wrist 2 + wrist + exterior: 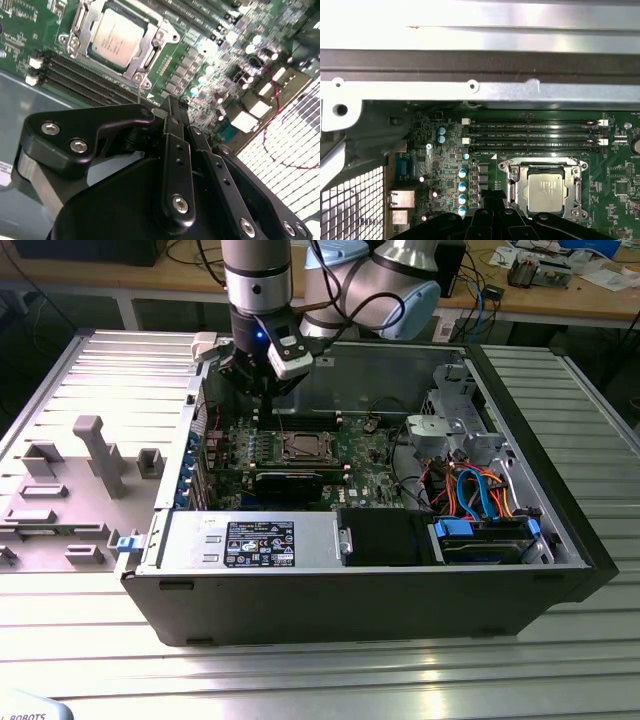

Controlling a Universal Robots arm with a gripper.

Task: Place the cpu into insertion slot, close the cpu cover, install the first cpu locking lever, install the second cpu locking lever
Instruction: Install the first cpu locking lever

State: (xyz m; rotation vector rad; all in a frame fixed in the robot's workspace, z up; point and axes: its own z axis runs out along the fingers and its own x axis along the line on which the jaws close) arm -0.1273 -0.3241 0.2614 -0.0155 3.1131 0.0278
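Grey ribbed metal desk (90, 350) carries a grey plastic fixture tray (60, 500) at the exterior view's left. Beside it, open black computer case (560, 540). Black tool (262, 380) hangs above the green motherboard (360, 455); its jaws are shut on nothing. Silver-grey square cpu (116, 36) sits in the silver-rimmed insertion slot (301, 447), thin silver cpu cover (512, 176) closed around it.

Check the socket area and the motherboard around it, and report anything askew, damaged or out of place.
Nothing stands out. The dull silver square cpu sits flat and square inside the shiny silver cover frame on the green motherboard; the black claw hangs above the board.
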